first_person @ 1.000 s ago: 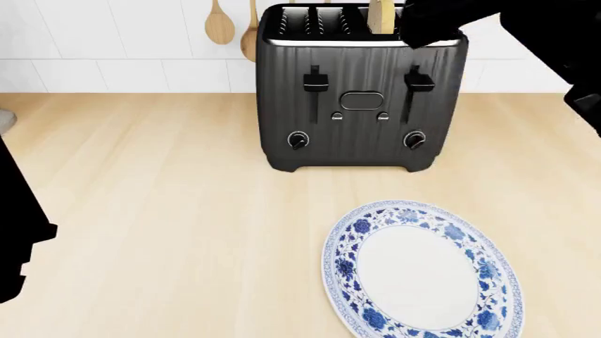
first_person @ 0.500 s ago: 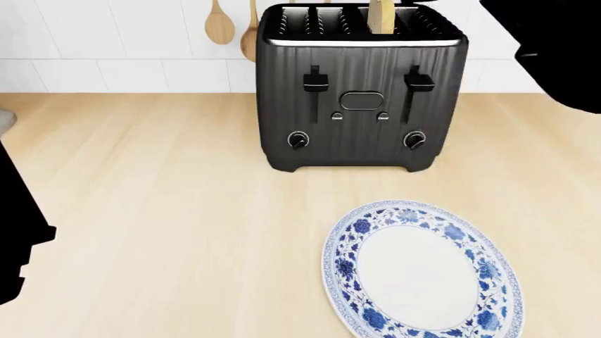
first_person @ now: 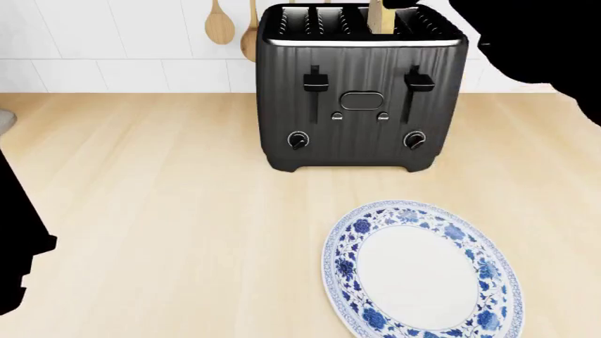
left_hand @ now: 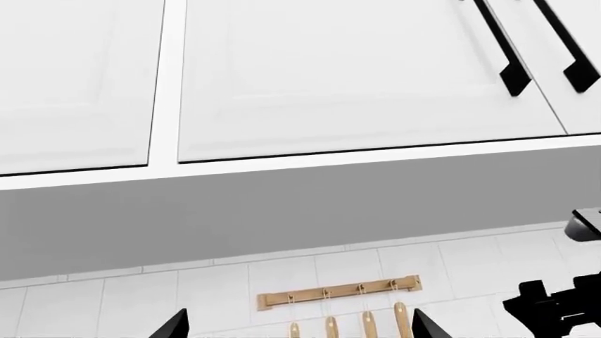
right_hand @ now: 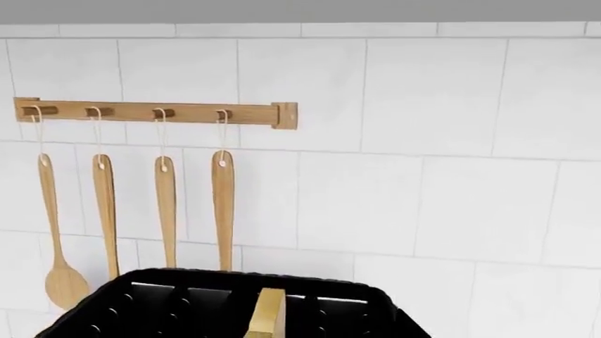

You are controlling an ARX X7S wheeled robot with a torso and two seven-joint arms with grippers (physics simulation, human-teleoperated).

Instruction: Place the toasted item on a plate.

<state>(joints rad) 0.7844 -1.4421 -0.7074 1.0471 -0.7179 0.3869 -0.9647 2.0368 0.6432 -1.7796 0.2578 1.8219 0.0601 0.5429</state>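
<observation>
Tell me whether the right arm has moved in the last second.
Yes. In the head view, the right arm pulled right off the toaster, then edged back left.

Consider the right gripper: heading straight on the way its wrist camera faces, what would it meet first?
Probably the white tiled wall behind the black toaster; it seems aimed above the toaster, though depth is unclear.

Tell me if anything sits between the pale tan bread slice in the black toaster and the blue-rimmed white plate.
Nothing visible does. The bread slice stands upright in a black toaster slot; bare wooden counter separates toaster and plate.
</observation>
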